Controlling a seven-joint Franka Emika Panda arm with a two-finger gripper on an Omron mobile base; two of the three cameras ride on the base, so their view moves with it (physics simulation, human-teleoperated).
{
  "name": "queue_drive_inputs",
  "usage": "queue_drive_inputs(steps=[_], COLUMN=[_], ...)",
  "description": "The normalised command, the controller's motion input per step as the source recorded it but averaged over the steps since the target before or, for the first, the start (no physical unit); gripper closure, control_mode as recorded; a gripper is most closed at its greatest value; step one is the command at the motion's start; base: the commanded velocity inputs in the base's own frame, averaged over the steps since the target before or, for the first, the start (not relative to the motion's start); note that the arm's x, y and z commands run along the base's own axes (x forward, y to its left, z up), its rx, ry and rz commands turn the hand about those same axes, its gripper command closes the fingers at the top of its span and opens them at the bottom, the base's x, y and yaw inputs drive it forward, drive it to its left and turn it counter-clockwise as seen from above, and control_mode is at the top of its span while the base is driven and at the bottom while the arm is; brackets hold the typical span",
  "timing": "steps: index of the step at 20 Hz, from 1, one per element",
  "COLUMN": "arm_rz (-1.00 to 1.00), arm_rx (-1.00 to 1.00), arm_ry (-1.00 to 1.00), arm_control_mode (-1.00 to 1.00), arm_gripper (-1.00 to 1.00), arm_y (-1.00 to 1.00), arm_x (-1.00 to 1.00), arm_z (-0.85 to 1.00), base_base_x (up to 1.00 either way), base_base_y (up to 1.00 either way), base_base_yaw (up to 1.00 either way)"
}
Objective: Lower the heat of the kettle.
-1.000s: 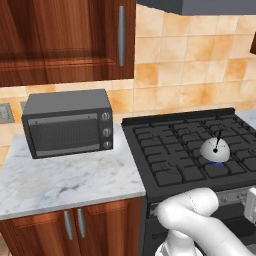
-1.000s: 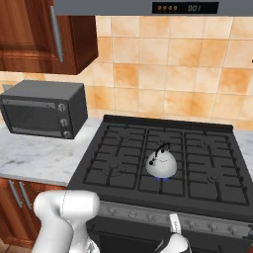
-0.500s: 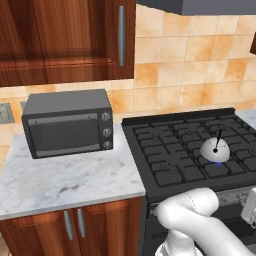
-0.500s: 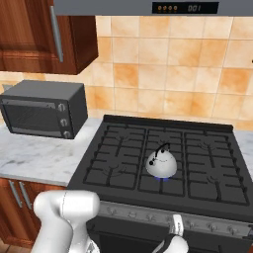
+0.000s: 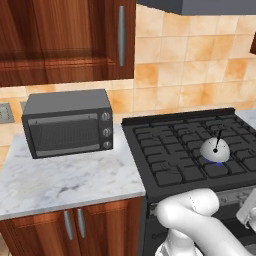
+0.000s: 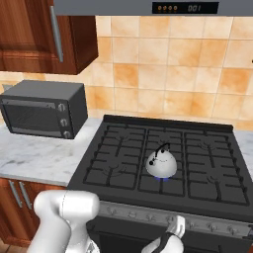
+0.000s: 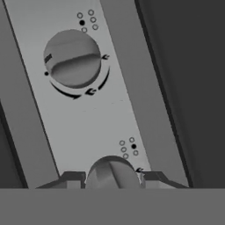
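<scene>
Closest in, the tool (image 7: pixel 112 178) sits at the stove's front control strip, its two dark fingertips (image 7: pixel 72 179) standing on either side of a round grey knob (image 7: pixel 112 172). The tips look close against the knob's sides, but the bottom of the hand view cuts them off, so I cannot tell whether they actually clamp it. From the right base view the white hand (image 6: pixel 174 230) is seen low against the control strip (image 6: pixel 148 213), just below the front edge of the stove.

A little farther along the same strip in the hand view is a second knob (image 7: pixel 72 58), apart from the tool, with a ridge across its face, small arrow marks around it and a cluster of dots beside it.

Beyond the strip lies the black stove (image 5: pixel 170 150) with its grates. The kettle (image 6: pixel 161 162) stands upright on a front burner near the middle of the stove, a pale dome with a thin black handle arching over it and a black dot-like knob; a small blue glow shows at its base (image 5: pixel 216 163). It is well apart from the tool.

To the left, the marble desk (image 5: pixel 65 180) carries a dark grey microwave (image 5: pixel 68 129), set back toward the tiled wall (image 6: pixel 163 74). Wooden cabinets (image 5: pixel 65 40) hang above it, and a hood (image 6: pixel 148 7) with a small display tops the stove.
</scene>
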Motion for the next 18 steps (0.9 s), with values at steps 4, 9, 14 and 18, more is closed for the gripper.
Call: queue_drive_inputs(steps=[4, 9, 14, 18], arm_rz=[-0.19, -0.2, -0.19, -0.18], arm_rx=[0.34, 0.32, 0.34, 0.34], arm_ry=[0.0, 0.0, 0.0, 0.0], arm_control_mode=[-1.0, -1.0, -1.0, -1.0], arm_gripper=[1.0, 1.0, 1.0, 1.0], arm_y=[0.0, 0.0, 0.0, 0.0], arm_x=[0.0, 0.0, 0.0, 0.0], arm_z=[0.0, 0.0, 0.0, 0.0], base_base_x=[0.0, 0.0, 0.0, 0.0], base_base_y=[0.0, 0.0, 0.0, 0.0], base_base_yaw=[0.0, 0.0, 0.0, 0.0])
